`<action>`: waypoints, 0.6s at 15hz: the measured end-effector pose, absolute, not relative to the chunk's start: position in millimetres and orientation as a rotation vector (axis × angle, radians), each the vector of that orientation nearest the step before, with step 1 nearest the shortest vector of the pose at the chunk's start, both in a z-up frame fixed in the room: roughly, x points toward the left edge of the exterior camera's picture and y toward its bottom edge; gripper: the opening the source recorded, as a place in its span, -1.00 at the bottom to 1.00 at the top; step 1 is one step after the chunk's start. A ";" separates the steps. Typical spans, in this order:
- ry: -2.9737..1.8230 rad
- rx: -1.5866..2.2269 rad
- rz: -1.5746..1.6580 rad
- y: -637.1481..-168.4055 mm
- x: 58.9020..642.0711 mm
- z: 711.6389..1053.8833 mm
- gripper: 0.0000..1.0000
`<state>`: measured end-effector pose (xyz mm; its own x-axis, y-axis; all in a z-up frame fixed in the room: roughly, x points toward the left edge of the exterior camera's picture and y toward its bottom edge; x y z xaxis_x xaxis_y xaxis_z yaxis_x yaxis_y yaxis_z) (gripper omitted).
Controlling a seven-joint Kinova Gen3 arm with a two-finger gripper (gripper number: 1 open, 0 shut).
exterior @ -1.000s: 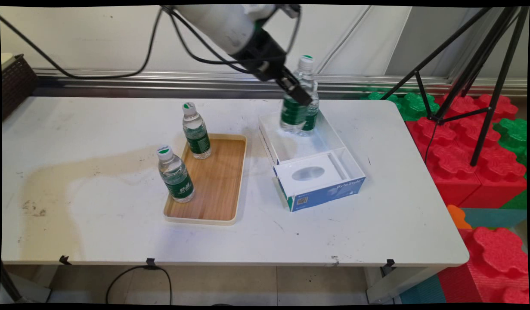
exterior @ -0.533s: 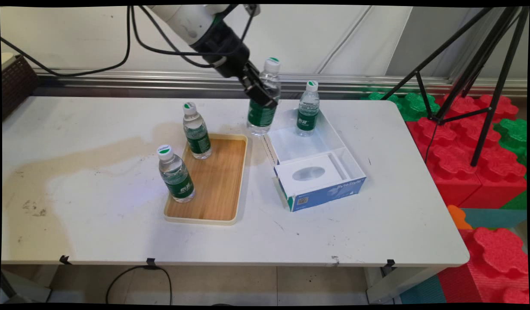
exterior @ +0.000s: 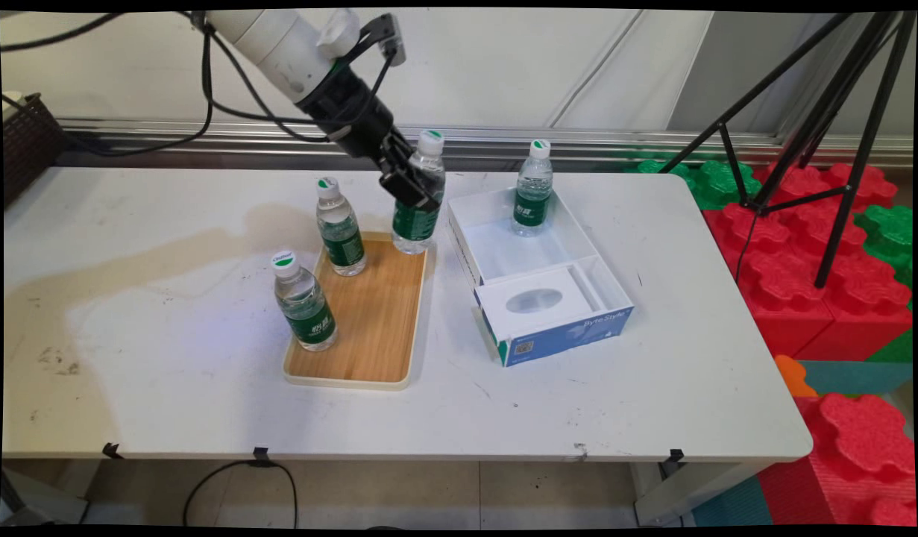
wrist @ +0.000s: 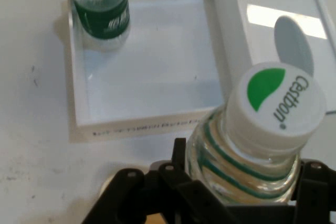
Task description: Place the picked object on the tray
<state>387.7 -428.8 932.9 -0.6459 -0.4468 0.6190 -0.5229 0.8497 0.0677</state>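
Hand [exterior: 412, 188] clamped on a bottle [exterior: 417, 195] above the tray's [exterior: 369, 313] far corner; hand view shows its Cestbon cap [wrist: 278, 100]

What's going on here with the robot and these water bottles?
The gripper is shut on a water bottle and holds it upright over the far right corner of the wooden tray. Two more bottles stand on the tray, one at the far end and one at the near left. A fourth bottle stands in the far part of the open white box to the right of the tray.
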 end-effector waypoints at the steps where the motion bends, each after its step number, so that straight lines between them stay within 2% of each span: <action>1: -2.376 0.699 0.147 -429.9 394.5 926.5 -1.00; 9: -2.370 0.660 0.111 -439.2 427.7 882.0 -1.00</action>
<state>427.7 -439.2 882.0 -0.6505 -0.4301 0.6260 -0.4869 0.8687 0.0909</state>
